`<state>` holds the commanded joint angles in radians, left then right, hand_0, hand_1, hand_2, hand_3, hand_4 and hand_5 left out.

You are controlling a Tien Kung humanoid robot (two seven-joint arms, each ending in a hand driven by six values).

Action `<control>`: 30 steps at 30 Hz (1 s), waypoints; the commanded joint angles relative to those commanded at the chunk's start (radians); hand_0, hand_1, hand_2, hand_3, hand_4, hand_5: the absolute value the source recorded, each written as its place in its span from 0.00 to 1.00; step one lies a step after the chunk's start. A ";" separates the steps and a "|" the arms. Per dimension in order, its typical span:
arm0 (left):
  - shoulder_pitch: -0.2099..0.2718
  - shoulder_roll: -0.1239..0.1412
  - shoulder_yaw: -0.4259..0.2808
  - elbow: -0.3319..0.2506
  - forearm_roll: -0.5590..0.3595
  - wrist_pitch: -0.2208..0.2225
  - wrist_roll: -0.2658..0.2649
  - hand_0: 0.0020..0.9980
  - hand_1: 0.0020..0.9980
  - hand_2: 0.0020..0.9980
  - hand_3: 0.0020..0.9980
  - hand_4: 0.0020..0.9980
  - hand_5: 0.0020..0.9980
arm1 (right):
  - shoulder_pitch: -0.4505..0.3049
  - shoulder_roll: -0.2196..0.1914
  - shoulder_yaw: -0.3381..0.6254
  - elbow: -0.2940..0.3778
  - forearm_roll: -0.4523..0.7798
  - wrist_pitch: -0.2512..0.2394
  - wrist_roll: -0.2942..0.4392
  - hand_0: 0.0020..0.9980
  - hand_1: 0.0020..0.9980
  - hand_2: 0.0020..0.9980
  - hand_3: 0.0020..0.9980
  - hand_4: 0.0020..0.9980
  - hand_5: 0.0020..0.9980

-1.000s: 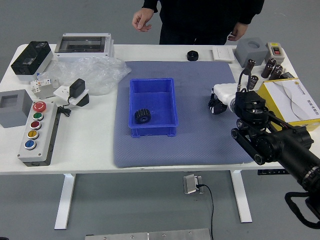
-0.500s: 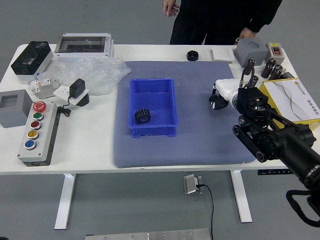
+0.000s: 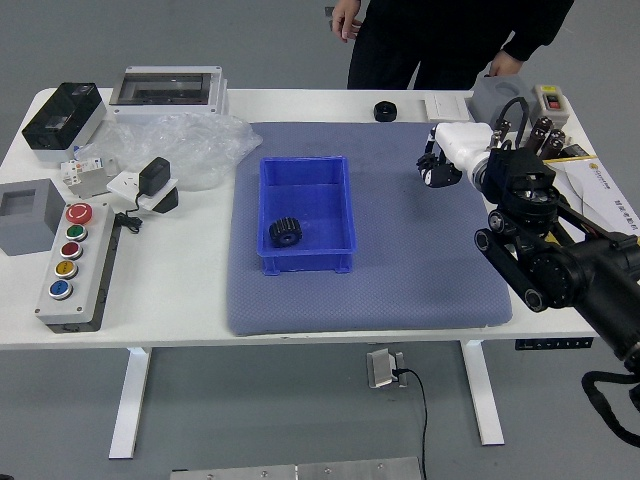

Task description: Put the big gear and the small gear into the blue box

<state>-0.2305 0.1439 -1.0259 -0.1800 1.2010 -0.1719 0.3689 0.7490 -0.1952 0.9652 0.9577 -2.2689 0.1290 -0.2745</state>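
Guessing light and stiff, take the black gear (image 3: 385, 111) by its rim, left of and nearer than your right hand (image 3: 443, 166); can't tell if that's open or closed

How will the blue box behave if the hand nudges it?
Probably stiff: the blue box has straight walls that hold their shape. It looks low for its footprint, so I'd expect it to slide on the mat rather than tip. The black gear inside is round and ridged with free floor around it, so it may shift or roll.
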 joint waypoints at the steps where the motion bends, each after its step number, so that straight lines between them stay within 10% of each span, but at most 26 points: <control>1: 0.000 0.000 0.000 0.000 0.000 0.000 0.000 0.83 0.79 0.78 0.76 0.66 0.38 | -0.001 -0.002 0.001 0.018 0.000 0.001 -0.002 0.57 0.43 0.45 0.49 0.51 0.23; 15: 0.004 0.000 0.000 0.000 0.004 -0.002 0.001 0.83 0.79 0.78 0.76 0.66 0.38 | -0.014 0.073 -0.071 0.301 0.000 0.020 -0.020 0.57 0.43 0.45 0.49 0.50 0.22; 26: 0.006 -0.005 -0.002 0.000 0.019 -0.006 0.002 0.83 0.79 0.78 0.76 0.66 0.38 | -0.039 0.187 -0.144 0.300 0.000 0.023 -0.018 0.57 0.43 0.45 0.49 0.50 0.23; 27: 0.005 -0.005 -0.002 0.000 0.020 -0.006 0.002 0.83 0.79 0.78 0.76 0.66 0.38 | -0.041 0.190 -0.145 0.296 0.000 0.029 -0.018 0.60 0.51 0.56 0.67 0.70 0.42; 30: 0.005 -0.005 -0.003 0.000 0.023 -0.006 0.003 0.83 0.79 0.78 0.76 0.66 0.38 | -0.044 0.194 -0.139 0.288 0.000 0.049 -0.018 0.60 0.51 0.56 0.67 0.70 0.42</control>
<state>-0.2257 0.1393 -1.0288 -0.1800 1.2241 -0.1783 0.3714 0.7050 -0.0015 0.8263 1.2453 -2.2689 0.1781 -0.2927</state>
